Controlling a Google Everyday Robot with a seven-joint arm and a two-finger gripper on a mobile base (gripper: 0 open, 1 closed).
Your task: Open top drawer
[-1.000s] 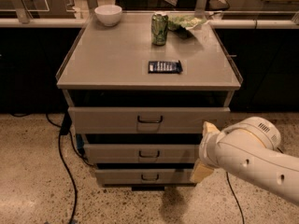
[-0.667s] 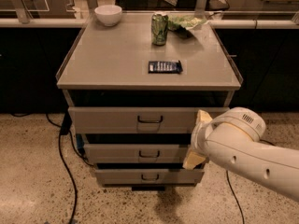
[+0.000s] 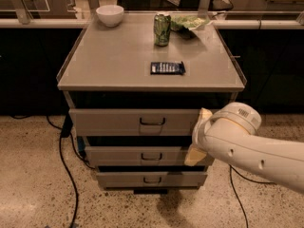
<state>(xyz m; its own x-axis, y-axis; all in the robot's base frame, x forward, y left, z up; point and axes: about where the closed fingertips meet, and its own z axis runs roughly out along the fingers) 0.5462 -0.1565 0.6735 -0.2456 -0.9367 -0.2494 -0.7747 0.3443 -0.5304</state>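
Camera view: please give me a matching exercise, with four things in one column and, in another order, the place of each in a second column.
Things:
1. white bowl
2. green can
3. dark packet
4. gripper

Places:
A. in front of the right end of the top drawer
B. far left corner of the cabinet top
C. near the front edge of the cabinet top
D. middle of the cabinet top, beside the green bag

Pairs: 1-B, 2-D, 3-C, 4-A.
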